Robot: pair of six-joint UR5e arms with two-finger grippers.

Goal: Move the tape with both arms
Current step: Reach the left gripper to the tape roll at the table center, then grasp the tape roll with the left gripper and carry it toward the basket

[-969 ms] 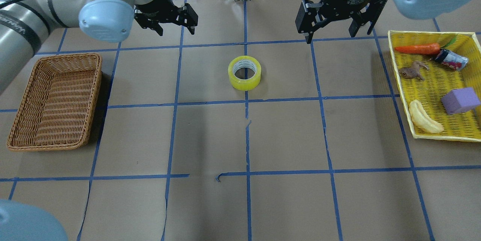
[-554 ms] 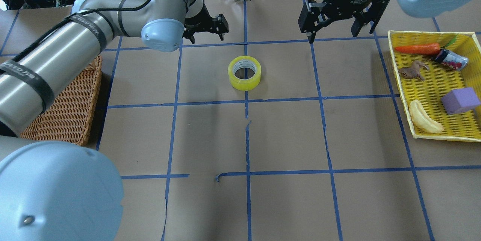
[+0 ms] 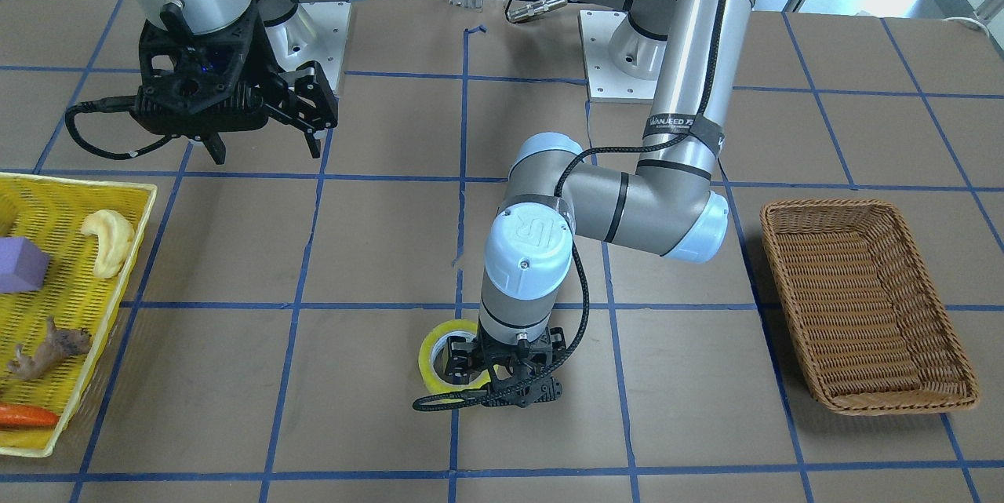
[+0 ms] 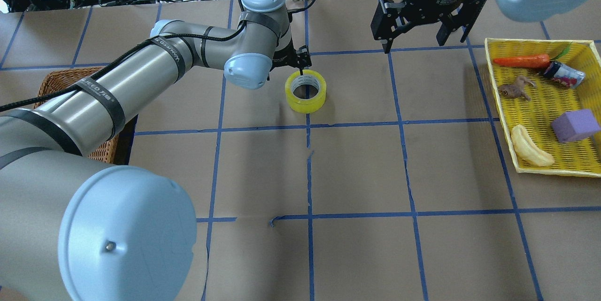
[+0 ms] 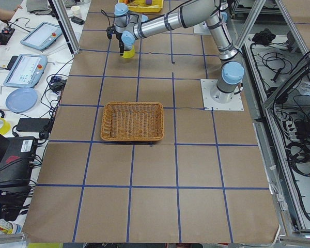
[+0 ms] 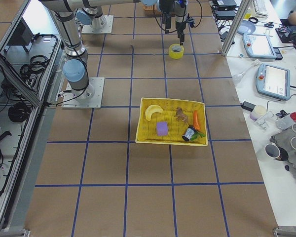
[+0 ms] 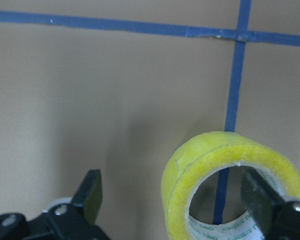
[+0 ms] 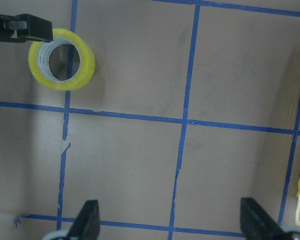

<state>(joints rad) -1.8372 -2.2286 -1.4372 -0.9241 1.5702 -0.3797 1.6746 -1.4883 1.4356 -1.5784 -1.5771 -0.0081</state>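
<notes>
A brown paper-covered worktop (image 4: pixel 357 174) is marked with a grid of blue lines. The yellow tape (image 4: pixel 305 90) lies flat near the middle, white core facing up, sitting across one of the blue lines.

The left arm (image 4: pixel 141 71) stretches in from the robot's left and bends down at the wrist, putting the left hand (image 7: pixel 175 200) low at the roll. Its fingers are spread wide and grip nothing. One finger (image 7: pixel 91 192) stands outside the roll, clear of it, and the other (image 7: pixel 257 195) is at the core opening, so one side of the roll's wall lies between them (whether that finger is down inside the hole or just above it cannot be told).

The right hand (image 4: pixel 415 42) hangs above the worktop, well apart from the tape on the robot's right, fingers spread wide and empty.

A wicker basket (image 3: pixel 863 299) sits on the robot's left. A yellow tray (image 4: pixel 535 41) on the right holds a carrot (image 4: pixel 521 61), a purple block (image 4: pixel 575 125) and other small items.
</notes>
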